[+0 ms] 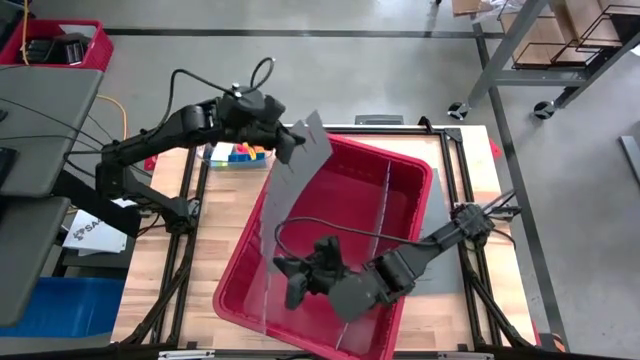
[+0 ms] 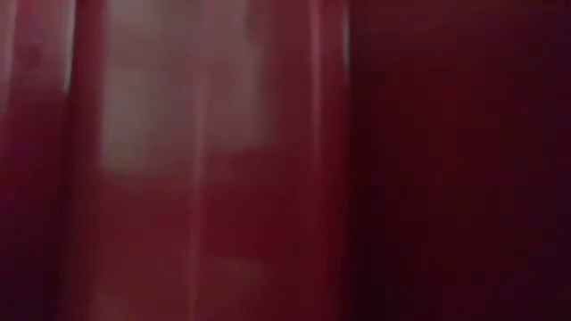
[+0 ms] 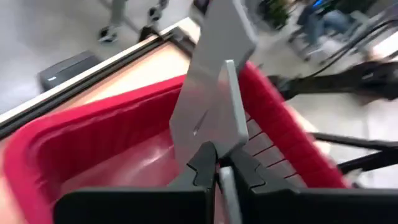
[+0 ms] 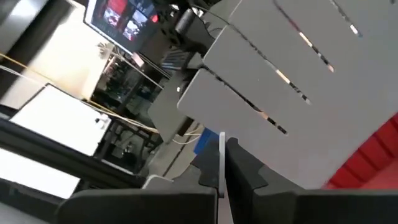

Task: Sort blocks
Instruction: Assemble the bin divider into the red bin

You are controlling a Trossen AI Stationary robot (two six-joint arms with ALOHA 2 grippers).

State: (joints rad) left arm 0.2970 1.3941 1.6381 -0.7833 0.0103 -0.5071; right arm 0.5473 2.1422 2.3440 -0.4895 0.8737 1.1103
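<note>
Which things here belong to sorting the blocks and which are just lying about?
For the job:
- blocks, piled beside the red bin
- left pincer, shut on a grey divider sheet
- right pincer, shut on that sheet's other end

Lying about:
- red crate on the floor
- metal shelf rack

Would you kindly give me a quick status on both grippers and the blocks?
Left gripper and right gripper both shut on the grey divider sheet over the red bin. Blocks untouched, on the table beyond the bin. Sheet still unseated.
</note>
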